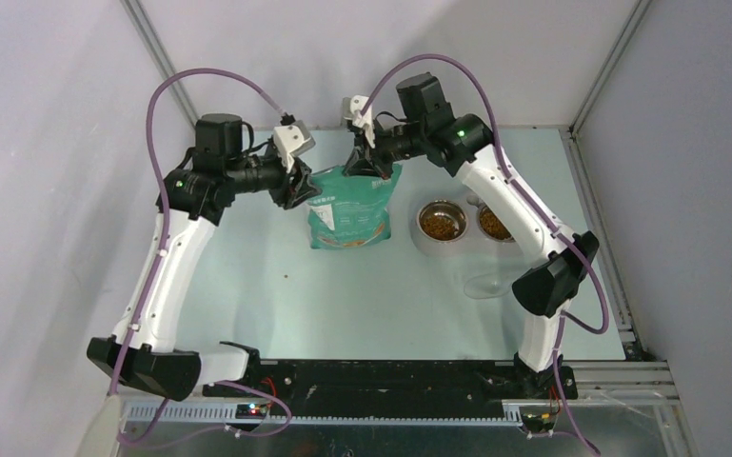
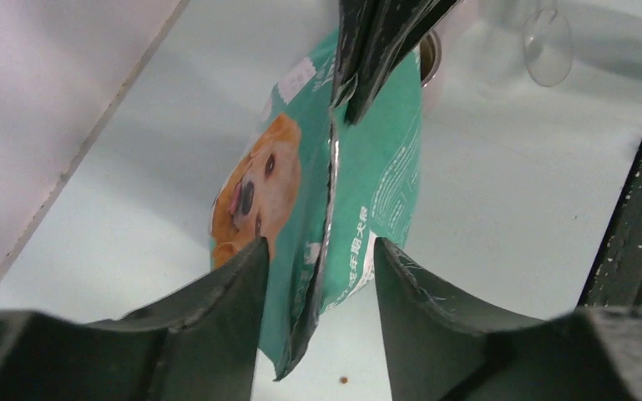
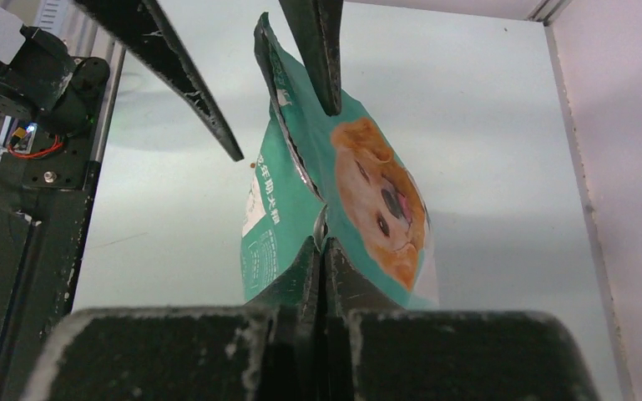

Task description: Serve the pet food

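Note:
Brown pet food [image 1: 441, 224] fills one steel bowl [image 1: 419, 233] and a second bowl [image 1: 493, 226] right of it. The teal bag with a dog's face [image 1: 347, 214] stands left of the bowls. My right gripper [image 3: 323, 242] is shut on the bag's [image 3: 367, 192] top edge at one end. My left gripper [image 2: 321, 246] is open, its fingers astride the other end of that edge without pressing the bag [image 2: 376, 167]. From above, the left gripper [image 1: 300, 190] and the right gripper [image 1: 366, 171] flank the bag's top.
A clear plastic scoop [image 1: 484, 284] lies on the table in front of the bowls. One stray kibble [image 2: 343, 380] lies on the table [image 1: 247, 305] below the bag. White walls close in at the back and both sides.

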